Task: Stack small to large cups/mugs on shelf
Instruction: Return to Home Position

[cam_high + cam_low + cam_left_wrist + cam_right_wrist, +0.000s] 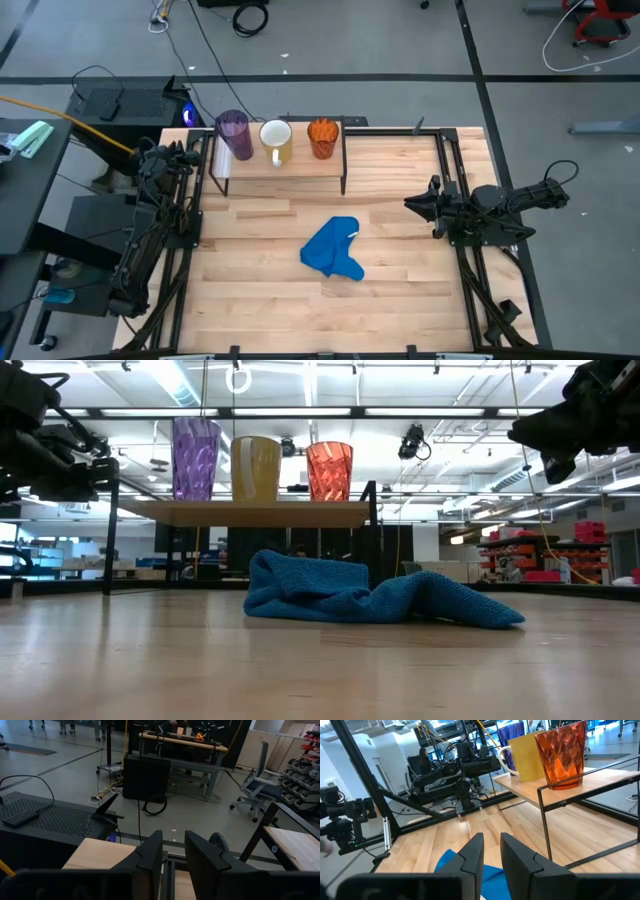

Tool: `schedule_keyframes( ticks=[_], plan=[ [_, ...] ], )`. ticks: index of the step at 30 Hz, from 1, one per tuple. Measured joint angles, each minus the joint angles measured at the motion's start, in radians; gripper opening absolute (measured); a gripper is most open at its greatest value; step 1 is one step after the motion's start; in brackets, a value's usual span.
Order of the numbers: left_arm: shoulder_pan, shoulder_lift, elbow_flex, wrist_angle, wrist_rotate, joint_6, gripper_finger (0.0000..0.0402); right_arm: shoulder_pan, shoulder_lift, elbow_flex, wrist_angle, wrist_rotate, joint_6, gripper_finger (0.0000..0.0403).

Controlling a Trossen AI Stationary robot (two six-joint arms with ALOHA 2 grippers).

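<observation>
Low view: blue cloth (370, 595) lies crumpled on the table (300, 670), nearest the camera, in front of the shelf (300, 166) and clear of it.

Right gripper (491, 840): hangs above the table, past the shelf's right-hand end and forward of it, on the cloth's side. Fingers point across the table toward the left arm. Jaws narrow, a slim gap between them, nothing held.

Left gripper (172, 837): raised just beside the shelf's left-hand end, near the table's back corner. Jaws narrow, a small gap, nothing held. It faces away from the shelf, out toward the room.

Shelf: stands on thin black legs along the table's far edge. Three vessels on its board, all upright, in one row side by side, none inside another.
- Purple tumbler (235, 133): at the shelf's left-hand end, tallest of the three.
- Yellow mug (276, 140): middle of the shelf, pale inside, handle turned toward the shelf's front edge.
- Orange cup (322, 137): at the shelf's right-hand end, faceted and see-through.

Neighbouring vessels do not touch.
</observation>
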Motion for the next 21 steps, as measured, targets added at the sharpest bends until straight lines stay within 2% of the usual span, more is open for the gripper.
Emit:
schedule_keyframes(
  ticks=[8, 21],
  plan=[
    [0.000, 0.000, 0.000, 0.000, 0.000, 0.000, 0.0080, 0.000, 0.000, 0.000, 0.000, 0.000, 0.000, 0.0071],
    [0.000, 0.000, 0.000, 0.000, 0.000, 0.000, 0.0090, 0.000, 0.000, 0.000, 0.000, 0.000, 0.000, 0.0071]
  ],
)
